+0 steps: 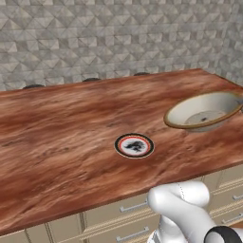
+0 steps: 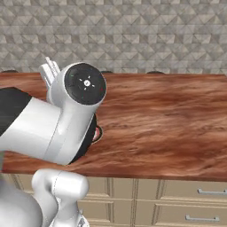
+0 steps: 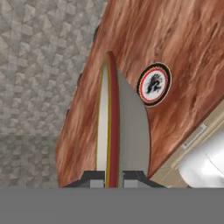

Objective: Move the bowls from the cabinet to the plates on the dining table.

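A: Where's the bowl (image 1: pixel 205 110) rn?
B: Up over the desk (image 1: pixel 61 142), tilted, near its right end. End effector (image 3: pixel 114 178) is clenched on the rim; from the hand cam you see the bowl edge-on btwn the tips.
A: And the plate (image 1: pixel 134 145)?
B: Flat on the desk, left of the bowl & nearer the front edge, apart from it. Drawers (image 1: pixel 128 213) below.
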Tool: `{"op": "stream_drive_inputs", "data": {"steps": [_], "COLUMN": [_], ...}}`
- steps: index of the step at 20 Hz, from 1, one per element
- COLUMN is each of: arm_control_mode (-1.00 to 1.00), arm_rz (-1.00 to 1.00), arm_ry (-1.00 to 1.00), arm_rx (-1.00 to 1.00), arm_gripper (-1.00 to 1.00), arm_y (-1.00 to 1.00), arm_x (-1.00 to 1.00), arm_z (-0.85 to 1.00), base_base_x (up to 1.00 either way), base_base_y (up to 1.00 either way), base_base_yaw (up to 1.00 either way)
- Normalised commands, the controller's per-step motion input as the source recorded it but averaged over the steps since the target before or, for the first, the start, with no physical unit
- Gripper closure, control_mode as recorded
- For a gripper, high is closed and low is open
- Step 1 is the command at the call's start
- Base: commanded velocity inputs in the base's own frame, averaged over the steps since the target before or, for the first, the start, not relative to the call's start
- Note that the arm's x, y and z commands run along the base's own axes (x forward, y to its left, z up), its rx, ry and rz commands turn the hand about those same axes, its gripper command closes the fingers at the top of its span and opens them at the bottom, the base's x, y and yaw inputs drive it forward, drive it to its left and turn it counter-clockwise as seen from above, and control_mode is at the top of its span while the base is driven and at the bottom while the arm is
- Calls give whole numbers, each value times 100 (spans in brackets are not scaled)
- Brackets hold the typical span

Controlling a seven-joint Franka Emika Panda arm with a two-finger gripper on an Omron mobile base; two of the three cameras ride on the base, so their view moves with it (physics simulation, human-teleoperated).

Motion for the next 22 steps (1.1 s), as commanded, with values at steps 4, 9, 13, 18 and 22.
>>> {"op": "stream_drive_inputs", "data": {"steps": [4, 9, 13, 18, 22], "arm_control_mode": [-100, -100, -100, -100, -100], "arm_rz": [5, 6, 8, 8, 7], "arm_ry": [-2, -3, -10, -7, -2], "arm_rx": [5, 8, 10, 11, 12], "arm_gripper": [100, 100, 100, 100, 100], "arm_y": [3, 6, 7, 4, 1], "arm_x": [37, 41, 36, 33, 34], "arm_z": [-39, -40, -32, -35, -30], "base_base_x": [0, 0, 0, 0, 0], "base_base_y": [0, 0, 0, 0, 0], "base_base_yaw": [0, 0, 0, 0, 0]}}
